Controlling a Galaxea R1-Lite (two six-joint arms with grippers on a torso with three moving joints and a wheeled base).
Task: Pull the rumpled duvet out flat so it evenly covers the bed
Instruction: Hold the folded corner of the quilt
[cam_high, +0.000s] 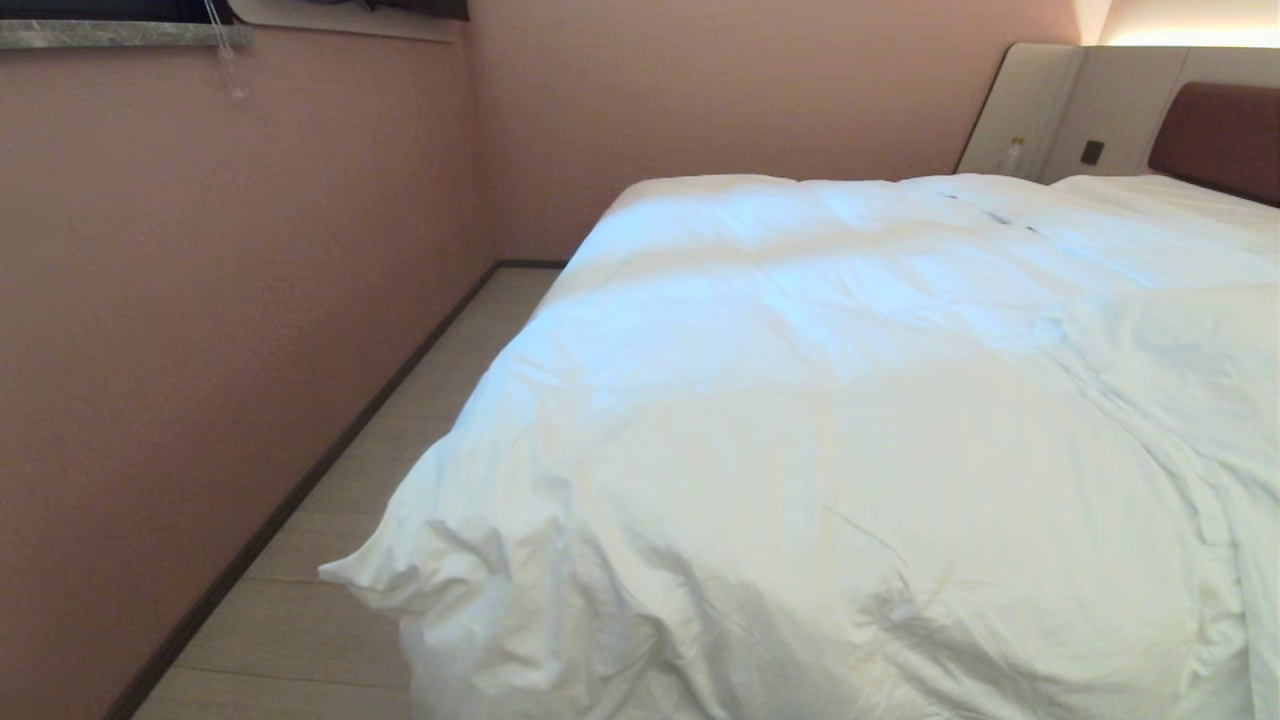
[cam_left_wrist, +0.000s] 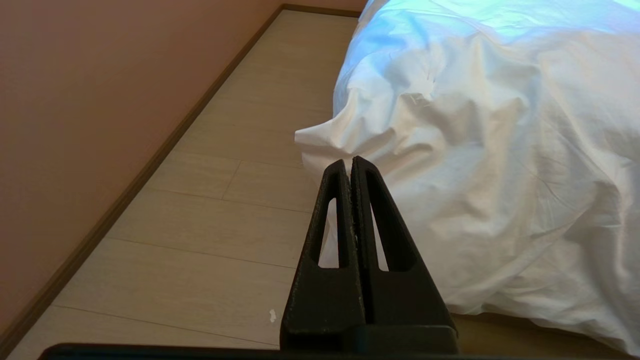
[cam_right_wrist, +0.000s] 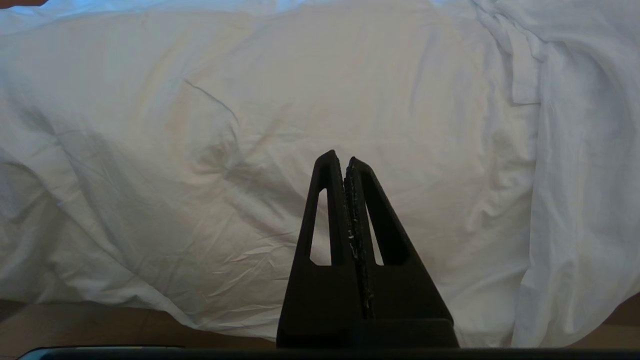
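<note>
A puffy white duvet lies rumpled over the bed, whose brown headboard shows at the far right. One duvet corner sticks out over the floor at the near left. Neither arm appears in the head view. My left gripper is shut with nothing in it, held low and pointing at that hanging duvet corner, a short way from it. My right gripper is shut and empty too, facing the duvet draped down the bed's near side.
A pink wall with a dark skirting board runs along the left. Between it and the bed lies a narrow strip of pale wood floor. A beige panel surrounds the headboard, and a grey window ledge sits high on the wall.
</note>
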